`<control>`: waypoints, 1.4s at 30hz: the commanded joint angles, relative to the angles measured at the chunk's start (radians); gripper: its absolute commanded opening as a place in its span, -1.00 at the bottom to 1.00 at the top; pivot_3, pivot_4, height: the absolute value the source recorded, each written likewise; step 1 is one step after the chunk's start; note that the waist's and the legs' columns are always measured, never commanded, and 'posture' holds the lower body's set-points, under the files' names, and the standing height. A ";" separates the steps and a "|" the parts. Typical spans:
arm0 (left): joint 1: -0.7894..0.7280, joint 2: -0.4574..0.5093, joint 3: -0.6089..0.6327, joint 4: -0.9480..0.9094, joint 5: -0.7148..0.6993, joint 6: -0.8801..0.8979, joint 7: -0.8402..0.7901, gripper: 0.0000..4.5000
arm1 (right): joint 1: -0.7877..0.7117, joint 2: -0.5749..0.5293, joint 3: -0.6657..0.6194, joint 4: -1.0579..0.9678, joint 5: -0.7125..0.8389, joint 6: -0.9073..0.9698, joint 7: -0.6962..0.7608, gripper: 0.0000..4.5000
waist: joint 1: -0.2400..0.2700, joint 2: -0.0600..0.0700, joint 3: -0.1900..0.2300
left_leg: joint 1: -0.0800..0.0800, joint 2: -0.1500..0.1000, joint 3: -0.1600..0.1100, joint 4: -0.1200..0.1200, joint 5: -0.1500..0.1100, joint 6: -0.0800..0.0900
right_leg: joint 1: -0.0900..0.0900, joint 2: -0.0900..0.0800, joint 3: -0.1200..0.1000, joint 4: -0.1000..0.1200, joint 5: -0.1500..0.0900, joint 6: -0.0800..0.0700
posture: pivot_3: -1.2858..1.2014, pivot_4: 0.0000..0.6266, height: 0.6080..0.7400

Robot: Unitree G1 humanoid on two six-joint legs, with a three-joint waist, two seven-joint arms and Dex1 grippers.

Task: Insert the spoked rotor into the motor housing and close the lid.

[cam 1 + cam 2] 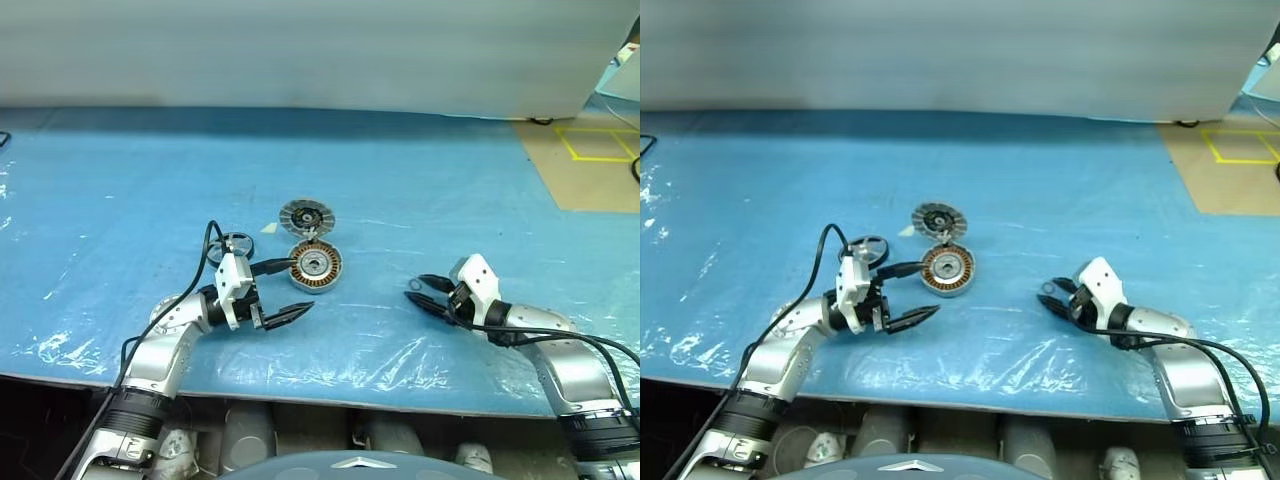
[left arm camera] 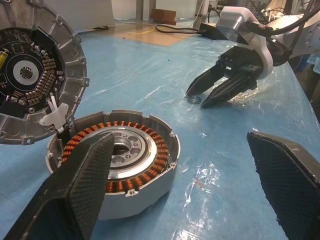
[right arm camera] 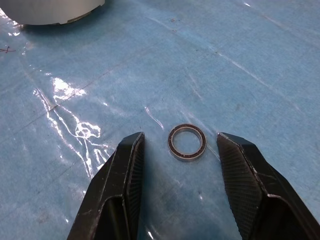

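- The motor housing [image 1: 315,267] is seen lying flat at the middle of the blue-covered desk [image 1: 470,190], its copper windings and pale centre turned up; the cup is judged empty and ready to receive a part.
- The lid [image 1: 306,217] is placed at the housing's 12 o'clock, touching or just beside its rim, with the finned dark face up; in the left wrist view it is seen propped at a tilt against the housing's edge, so closing is judged not yet possible.
- The spoked rotor [image 1: 237,243] is left on the desk at the housing's 9 o'clock, just behind the left wrist, and is held by neither hand; insertion is judged not yet begun.
- The left hand [image 1: 285,292] is held level at the housing's 7 o'clock with fingers spread wide and nothing between them, one finger near the cup's rim, apparently to steady or frame it.
- The right hand [image 1: 428,296] is lowered to the desk at the housing's 4 o'clock, well apart from it, half open and gripping nothing.
- A small metal ring [image 3: 187,142] is bracketed between the right hand's fingertips, untouched; a pickup of it is judged to be prepared.
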 commanded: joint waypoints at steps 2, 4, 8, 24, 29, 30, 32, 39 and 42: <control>0.003 0.000 -0.003 -0.016 -0.006 -0.013 -0.007 1.00 | 0.016 -0.020 -0.012 0.027 -0.001 -0.008 0.007 0.06 | -0.001 0.000 0.000 | 0.000 0.000 0.000 0.000 0.000 0.000 | 0.000 0.000 0.000 0.000 0.000 0.000 | 0.03 -0.52 1.00; 0.001 -0.001 -0.003 -0.016 -0.007 -0.013 -0.007 1.00 | 0.012 -0.017 -0.009 0.031 -0.002 -0.011 0.004 0.06 | -0.001 0.000 0.000 | 0.000 0.000 0.000 0.000 0.000 0.000 | 0.000 0.000 0.000 0.000 0.000 0.000 | 0.03 -0.52 1.00; 0.001 0.002 -0.001 -0.015 -0.005 -0.014 -0.008 1.00 | 0.005 -0.001 0.006 0.028 -0.005 -0.010 -0.008 0.06 | -0.001 0.000 0.000 | 0.000 0.000 0.000 0.000 0.000 0.000 | 0.000 0.000 0.000 0.000 0.000 0.000 | 0.03 -0.52 1.00; 0.003 0.009 0.005 -0.022 -0.003 -0.013 -0.001 1.00 | -0.014 0.009 0.036 0.055 -0.026 -0.031 -0.014 -0.34 | -0.002 0.000 -0.001 | 0.001 0.000 0.000 0.000 0.000 0.000 | 0.001 0.000 0.000 0.000 0.000 0.000 | 0.03 -0.52 1.00; -0.002 0.010 0.007 -0.019 -0.002 -0.014 0.000 1.00 | -0.019 0.005 0.037 0.067 -0.036 -0.045 -0.013 -0.73 | -0.003 0.000 -0.001 | 0.001 0.000 0.000 0.000 0.000 0.000 | 0.001 0.000 0.000 0.000 0.000 0.000 | 0.03 -0.52 1.00; -0.004 0.010 0.008 -0.017 -0.002 -0.014 -0.001 1.00 | -0.022 0.004 0.039 0.070 -0.040 -0.050 -0.013 -0.73 | -0.003 0.000 -0.001 | 0.001 0.000 0.000 0.000 0.000 0.000 | 0.001 0.000 0.000 0.000 0.000 0.000 | 0.03 -0.52 1.00; -0.006 0.012 0.011 -0.016 -0.002 -0.015 -0.001 1.00 | -0.038 0.008 0.039 0.056 -0.032 -0.053 -0.007 -0.73 | -0.003 0.000 -0.001 | 0.001 0.000 0.000 0.000 0.000 0.000 | 0.001 0.000 0.000 0.000 0.000 0.000 | 0.03 -0.52 1.00; -0.025 0.030 0.034 -0.012 -0.010 -0.012 0.001 1.00 | -0.187 0.088 0.077 -0.119 0.108 0.071 0.029 -0.73 | -0.007 0.002 -0.001 | 0.001 0.000 0.000 0.000 0.000 0.000 | -0.001 0.000 0.000 0.002 0.000 0.000 | 0.03 -0.52 1.00; -0.022 0.049 0.054 -0.012 -0.013 -0.011 0.001 1.00 | -0.251 0.089 0.151 -0.150 0.115 0.113 0.078 -0.73 | -0.005 0.002 -0.001 | 0.000 0.000 0.000 0.000 0.000 0.000 | -0.001 0.000 0.000 0.002 0.000 0.000 | 0.03 -0.52 1.00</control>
